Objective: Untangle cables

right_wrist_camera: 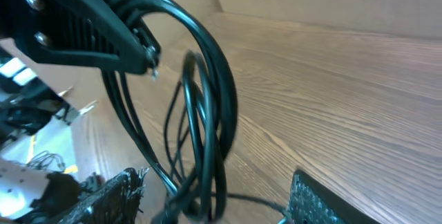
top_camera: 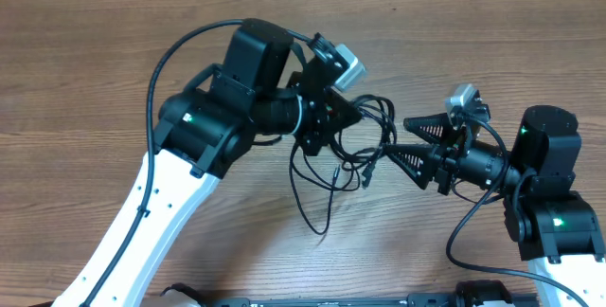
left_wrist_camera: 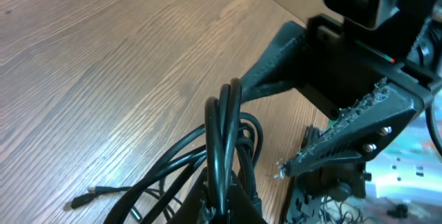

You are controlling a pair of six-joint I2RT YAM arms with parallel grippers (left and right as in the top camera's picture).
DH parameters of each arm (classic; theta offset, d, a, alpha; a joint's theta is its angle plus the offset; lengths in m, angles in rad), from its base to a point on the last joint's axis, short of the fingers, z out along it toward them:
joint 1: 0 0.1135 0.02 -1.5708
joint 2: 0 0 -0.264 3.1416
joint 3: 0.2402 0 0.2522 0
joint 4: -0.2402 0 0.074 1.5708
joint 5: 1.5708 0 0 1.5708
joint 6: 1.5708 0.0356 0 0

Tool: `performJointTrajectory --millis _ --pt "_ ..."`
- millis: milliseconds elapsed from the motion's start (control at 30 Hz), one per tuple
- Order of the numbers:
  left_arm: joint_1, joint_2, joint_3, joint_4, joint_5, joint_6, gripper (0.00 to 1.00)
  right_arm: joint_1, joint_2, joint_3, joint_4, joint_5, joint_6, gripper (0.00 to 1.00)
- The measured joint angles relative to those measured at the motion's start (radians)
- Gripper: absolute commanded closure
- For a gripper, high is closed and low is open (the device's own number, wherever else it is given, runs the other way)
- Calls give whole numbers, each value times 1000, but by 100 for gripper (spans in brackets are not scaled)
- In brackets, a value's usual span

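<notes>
**A:** Left gripper [top_camera: 336, 127] status?

**B:** Clamped tight on the cables [top_camera: 367, 144]. The bunch is pinched at its tips, and in the left wrist view the loops stand up straight out of its jaws.

**A:** Right gripper [top_camera: 409, 139]?

**B:** Jaws spread wide, holding nothing. It faces the left gripper tip to tip, close in.

**A:** Where's the bunch relative to the right one?

**B:** Right at its mouth. The right wrist view shows the loops hanging in the gap between its two fingers [right_wrist_camera: 114, 193]. Can't tell whether any strand touches a pad.

**A:** And the slack?

**B:** It hangs in the air under and just past the left gripper's tips. One long strand curves away from both grippers and ends loose in the air. A plug end [left_wrist_camera: 81, 200] hangs above the table off to one side of the left gripper, well clear of its jaws.

**A:** Knot off the table?

**B:** The top loops are lifted at the left gripper's tips. The lower strands hang above the wood.
</notes>
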Motion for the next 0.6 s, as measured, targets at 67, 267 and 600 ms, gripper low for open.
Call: performJointTrajectory --millis 67,267,600 --pt "6 0 0 2 -3 -11 96 0 0 0 -3 20 0 34" --pt "6 0 0 20 32 -26 96 0 0 0 -5 48 -1 35" --pt "6 0 0 38 92 -30 96 0 0 0 -4 51 -1 37"
